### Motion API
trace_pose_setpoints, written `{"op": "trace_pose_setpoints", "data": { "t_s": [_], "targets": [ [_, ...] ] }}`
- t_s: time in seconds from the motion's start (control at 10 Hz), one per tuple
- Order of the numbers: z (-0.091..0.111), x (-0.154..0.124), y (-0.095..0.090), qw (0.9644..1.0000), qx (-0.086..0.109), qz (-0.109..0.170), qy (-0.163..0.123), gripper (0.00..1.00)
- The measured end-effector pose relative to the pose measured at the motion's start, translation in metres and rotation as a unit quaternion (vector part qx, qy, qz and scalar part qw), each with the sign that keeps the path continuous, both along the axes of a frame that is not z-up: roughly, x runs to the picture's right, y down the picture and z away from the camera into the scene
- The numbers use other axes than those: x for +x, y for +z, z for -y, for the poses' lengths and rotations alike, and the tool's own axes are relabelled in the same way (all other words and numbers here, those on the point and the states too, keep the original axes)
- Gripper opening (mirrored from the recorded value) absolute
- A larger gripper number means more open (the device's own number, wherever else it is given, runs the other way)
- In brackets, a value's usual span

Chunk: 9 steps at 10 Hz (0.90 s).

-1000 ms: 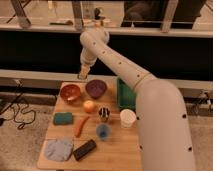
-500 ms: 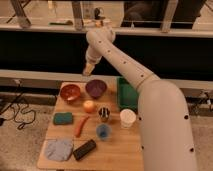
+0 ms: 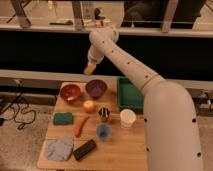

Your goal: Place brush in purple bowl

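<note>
Light wooden table (image 3: 125,150) on grey speckled floor (image 3: 20,150); black cables (image 3: 15,110) at left. Dark panel (image 3: 45,52) behind, pale ledge (image 3: 35,77) below it, apparently framed glazing (image 3: 165,15) above. Gripper (image 3: 90,67) hangs over the table's far edge.

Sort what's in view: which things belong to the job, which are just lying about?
Job: brush at the gripper, up over the table's far edge; purple bowl.
Lying about: reddish-brown bowl, green tray, orange ball, green sponge, white cup, blue cup, grey cloth.
</note>
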<state>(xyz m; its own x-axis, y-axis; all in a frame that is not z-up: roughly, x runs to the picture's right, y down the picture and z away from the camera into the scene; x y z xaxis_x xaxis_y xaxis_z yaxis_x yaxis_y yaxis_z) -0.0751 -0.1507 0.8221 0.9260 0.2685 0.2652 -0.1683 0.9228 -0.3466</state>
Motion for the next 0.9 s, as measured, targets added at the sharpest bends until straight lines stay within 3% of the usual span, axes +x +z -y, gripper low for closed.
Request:
{"op": "trace_pose_setpoints", "data": {
  "t_s": [0.4,0.7,0.9],
  "targets": [
    [0.0,0.012,-0.009,0.9999,0.002,-0.006,0.015,0.0],
    [-0.009,0.01,-0.012,0.9997,-0.01,-0.01,0.021,0.0],
    [-0.015,0.014,-0.013,0.9983,-0.014,-0.013,0.055,0.0]
  ]
}}
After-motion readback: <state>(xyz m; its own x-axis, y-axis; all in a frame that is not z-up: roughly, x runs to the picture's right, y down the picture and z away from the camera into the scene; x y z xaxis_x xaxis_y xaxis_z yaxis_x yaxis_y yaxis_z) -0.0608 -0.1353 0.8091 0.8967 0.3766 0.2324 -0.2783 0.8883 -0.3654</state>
